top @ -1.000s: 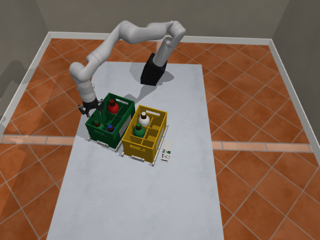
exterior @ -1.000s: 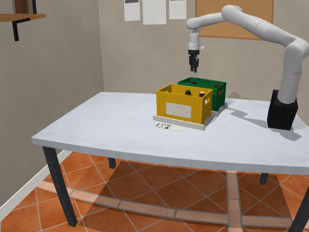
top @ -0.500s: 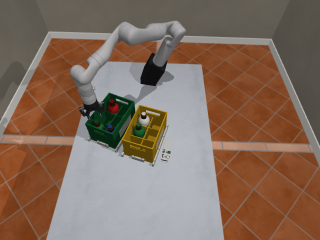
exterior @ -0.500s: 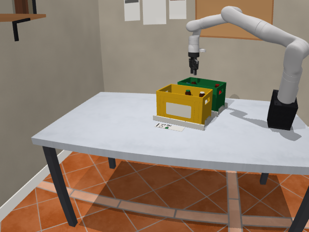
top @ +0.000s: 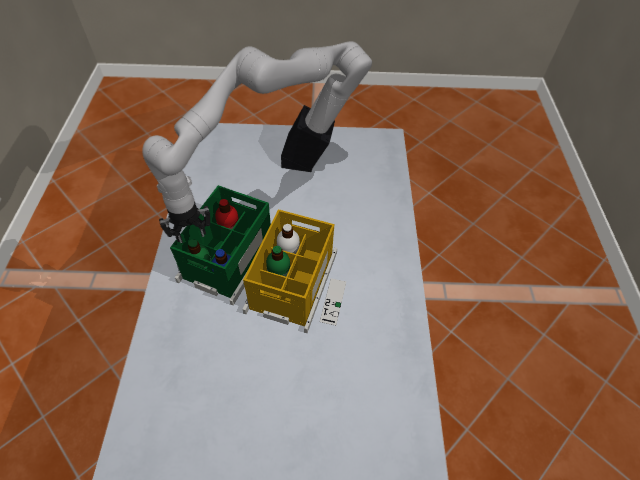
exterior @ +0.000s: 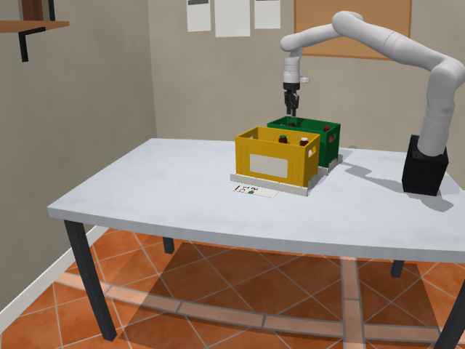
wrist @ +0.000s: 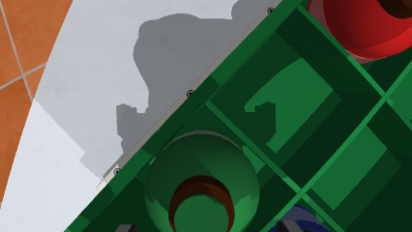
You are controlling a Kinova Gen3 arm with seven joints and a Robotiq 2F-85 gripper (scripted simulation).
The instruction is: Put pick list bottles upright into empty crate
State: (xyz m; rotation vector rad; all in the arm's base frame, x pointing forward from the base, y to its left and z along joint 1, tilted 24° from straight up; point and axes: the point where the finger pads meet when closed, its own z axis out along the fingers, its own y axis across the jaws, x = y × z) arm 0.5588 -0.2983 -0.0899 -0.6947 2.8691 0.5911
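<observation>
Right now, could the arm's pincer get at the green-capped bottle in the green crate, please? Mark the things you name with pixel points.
Probably yes: the pincer (top: 190, 233) (exterior: 291, 115) is open above the green crate (top: 206, 281) (exterior: 331, 148) (wrist: 344, 107), and nothing covers the green-capped bottle (top: 194, 246) (wrist: 201, 215).

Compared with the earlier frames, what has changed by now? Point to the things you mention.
The open hand (top: 191, 237) (exterior: 291, 114) (wrist: 208, 228) came down slightly towards the green crate (top: 206, 276) (exterior: 330, 150) (wrist: 208, 89). Nothing was gripped or let go. The visible bottles, both crates and the paper strip (top: 338, 289) (exterior: 267, 193) stayed put.
</observation>
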